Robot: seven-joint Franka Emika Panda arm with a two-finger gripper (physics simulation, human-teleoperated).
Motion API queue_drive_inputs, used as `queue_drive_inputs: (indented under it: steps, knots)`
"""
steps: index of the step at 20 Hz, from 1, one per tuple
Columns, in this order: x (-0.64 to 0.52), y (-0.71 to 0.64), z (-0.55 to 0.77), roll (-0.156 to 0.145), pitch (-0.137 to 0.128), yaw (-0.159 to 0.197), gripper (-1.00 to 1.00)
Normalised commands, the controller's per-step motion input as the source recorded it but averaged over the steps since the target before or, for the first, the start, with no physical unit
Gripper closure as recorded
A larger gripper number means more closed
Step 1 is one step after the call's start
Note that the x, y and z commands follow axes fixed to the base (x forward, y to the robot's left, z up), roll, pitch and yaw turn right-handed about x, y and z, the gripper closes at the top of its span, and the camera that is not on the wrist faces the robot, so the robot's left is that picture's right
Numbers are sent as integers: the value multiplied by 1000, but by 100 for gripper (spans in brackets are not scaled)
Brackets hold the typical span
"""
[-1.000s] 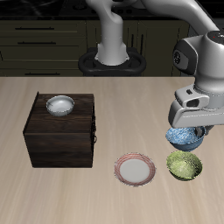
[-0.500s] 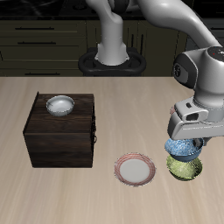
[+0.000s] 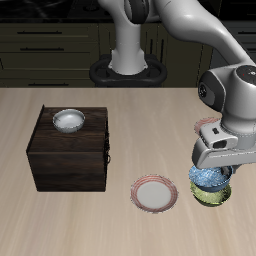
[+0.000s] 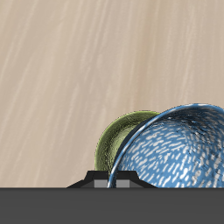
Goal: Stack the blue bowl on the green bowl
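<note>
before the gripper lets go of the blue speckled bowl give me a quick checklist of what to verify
1. Grip: the gripper holds the mottled blue-and-white speckled bowl by its rim: ok.
2. Alignment: the blue bowl sits over the olive-green speckled bowl in the exterior view, but the wrist view shows the green rim peeking out on one side, so it looks off-centre: not ok.
3. Contact: whether the blue bowl already rests inside the green one: cannot tell.
4. Level: the blue bowl looks roughly upright: ok.
5. Neighbours: the pink-rimmed white plate lies beside the green bowl, apart from it: ok.
</note>
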Motion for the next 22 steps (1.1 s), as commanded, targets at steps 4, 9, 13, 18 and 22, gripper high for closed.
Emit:
queue_drive_inputs:
  steps: [4, 9, 13, 18, 22]
  knots:
    - [57, -43, -254, -8, 33, 28, 100]
    - [-40, -7, -243, 2, 39, 28, 100]
    - [-45, 40, -198, -13, 50, 34, 100]
    - [-34, -69, -66, -7, 42, -31, -100]
    - [-101, -27, 96, 16, -18, 2, -100]
